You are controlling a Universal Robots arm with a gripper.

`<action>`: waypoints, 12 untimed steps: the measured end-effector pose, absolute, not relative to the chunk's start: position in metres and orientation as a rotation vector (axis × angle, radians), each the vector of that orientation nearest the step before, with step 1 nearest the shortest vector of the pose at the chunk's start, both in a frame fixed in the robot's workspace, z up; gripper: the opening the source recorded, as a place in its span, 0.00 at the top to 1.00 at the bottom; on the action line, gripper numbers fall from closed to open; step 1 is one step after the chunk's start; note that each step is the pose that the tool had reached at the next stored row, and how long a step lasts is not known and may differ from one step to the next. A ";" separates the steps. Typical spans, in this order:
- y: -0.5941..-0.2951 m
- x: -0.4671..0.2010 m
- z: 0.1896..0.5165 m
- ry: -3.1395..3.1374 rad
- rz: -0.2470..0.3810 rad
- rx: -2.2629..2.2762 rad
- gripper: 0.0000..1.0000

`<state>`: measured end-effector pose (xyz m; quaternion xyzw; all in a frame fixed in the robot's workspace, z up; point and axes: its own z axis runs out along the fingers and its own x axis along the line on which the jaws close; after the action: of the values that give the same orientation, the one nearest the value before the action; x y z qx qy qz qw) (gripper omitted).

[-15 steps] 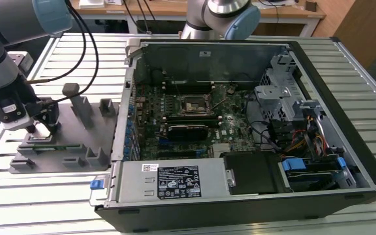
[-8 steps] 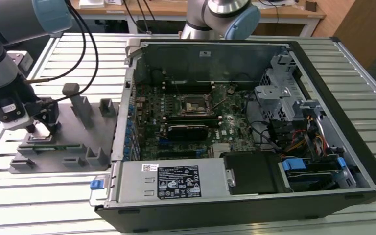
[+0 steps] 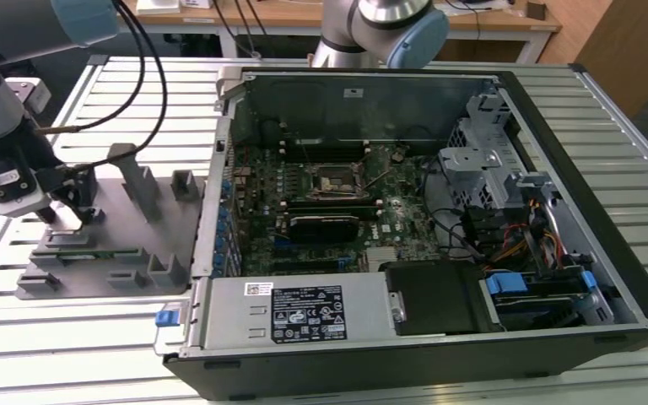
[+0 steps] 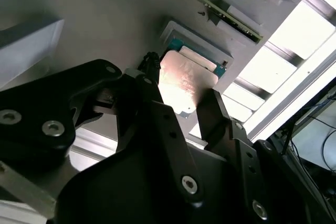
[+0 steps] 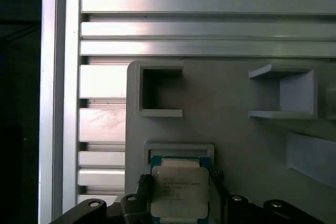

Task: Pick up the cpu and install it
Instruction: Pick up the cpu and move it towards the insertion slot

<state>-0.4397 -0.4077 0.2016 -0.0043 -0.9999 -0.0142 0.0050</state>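
The cpu (image 5: 179,192), a flat square chip with a silver top plate, sits between my gripper's (image 5: 181,186) two black fingers (image 5: 144,186), just above a shallow square pocket of the grey plastic tray (image 5: 236,129). In the second wrist view the cpu (image 4: 186,80) has a finger against each of two opposite edges and looks slightly raised from the pocket. My gripper (image 4: 184,90) is shut on it. In the exterior view my gripper (image 3: 65,215) hangs low over the tray (image 3: 110,261) at the exterior view's left. The motherboard's socket (image 3: 333,180) lies inside the open computer case.
The open computer case (image 3: 414,211) takes up the middle and the exterior view's right, with cables and drive bays along its right side. Upright grey blocks (image 3: 138,181) stand on the tray beside my gripper. A long green module (image 4: 210,6) lies in a tray slot.
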 end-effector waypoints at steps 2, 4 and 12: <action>-0.408 -0.440 0.206 -3.131 -0.044 -0.013 0.47; -0.408 -0.440 0.209 -3.131 -0.044 -0.013 0.47; -0.408 -0.440 0.215 -3.133 -0.041 -0.013 0.47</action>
<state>-0.4399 -0.4077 0.2148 -0.0043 -0.9999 -0.0132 0.0040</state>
